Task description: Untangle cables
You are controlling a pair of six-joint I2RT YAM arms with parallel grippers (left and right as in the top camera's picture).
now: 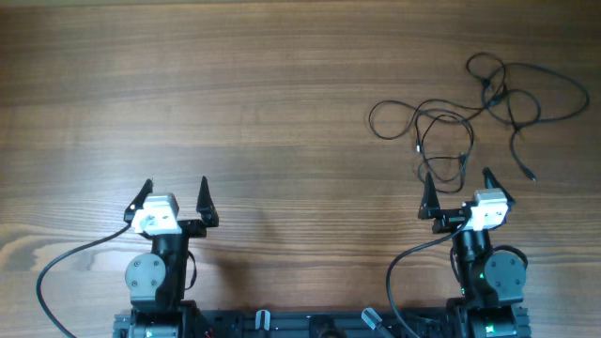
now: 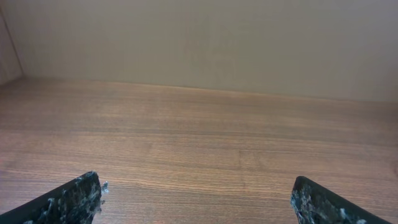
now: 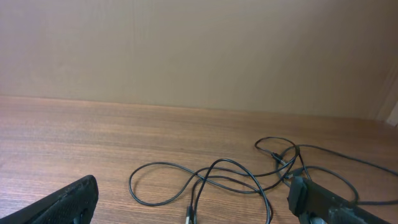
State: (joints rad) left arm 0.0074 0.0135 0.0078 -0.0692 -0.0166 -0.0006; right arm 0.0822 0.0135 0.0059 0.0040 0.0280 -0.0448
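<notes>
The cables [image 1: 449, 122] are thin black cords lying in loose crossed loops on the wooden table at the far right, with small plugs at their ends. They also show in the right wrist view [image 3: 217, 177], just ahead of the fingers. My right gripper [image 1: 458, 191] is open and empty, just short of the nearest loop. My left gripper [image 1: 176, 198] is open and empty at the left, far from the cables. In the left wrist view, my left gripper [image 2: 196, 196] has only bare wood between its fingers.
A wooden table [image 1: 235, 94] spreads under both arms. A plain beige wall [image 3: 199, 50] rises behind its far edge. Thick black arm wires [image 1: 66, 263] curve beside each arm base at the near edge.
</notes>
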